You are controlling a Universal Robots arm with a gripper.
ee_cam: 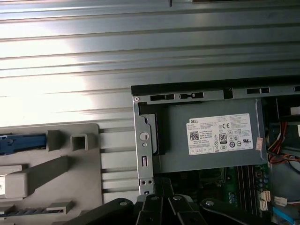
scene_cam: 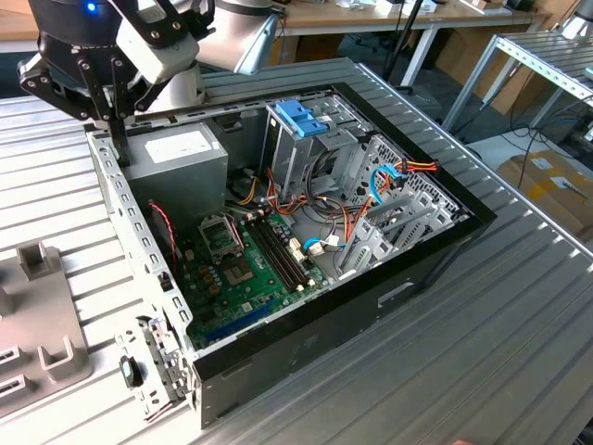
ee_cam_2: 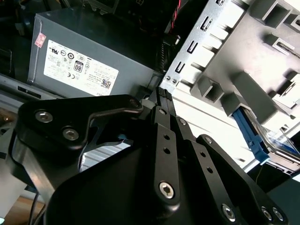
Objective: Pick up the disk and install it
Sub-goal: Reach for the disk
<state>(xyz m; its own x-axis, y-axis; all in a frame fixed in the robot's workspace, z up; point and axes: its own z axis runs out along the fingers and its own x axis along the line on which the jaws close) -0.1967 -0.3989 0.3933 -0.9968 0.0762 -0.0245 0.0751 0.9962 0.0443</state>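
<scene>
Biggest worry for me: the tool (scene_cam: 120, 148) hangs right over the back corner of the open PC case (scene_cam: 352, 320), just beside the power supply (scene_cam: 176, 167). Its fingers are pinched together with nothing between them. Any drop from there and the tips land on the case's sheet-metal rim or the supply's lid. And pinched like that it can't take hold of the disk, it'd only shove it.

The disk (ee_cam_2: 247, 133) isn't in the case yet. In the second wrist view I can make out its light-blue rail sitting in the grey holder (ee_cam_2: 243, 84) on the desk (scene_cam: 463, 352), outside the case wall and well apart from the fingertips. Most of it is cut off, so I can't say how squarely it sits. If it's crooked, a grab could come out skewed and jam at the drive cage (scene_cam: 287, 158). The loose cables (scene_cam: 357, 218) near that cage look like a snag risk too.

Pose-wise, the arm comes in from the exterior view's upper left, wrist bent so the tool points down with a slight tilt. The tips are near the case rim, can't tell if touching.
</scene>
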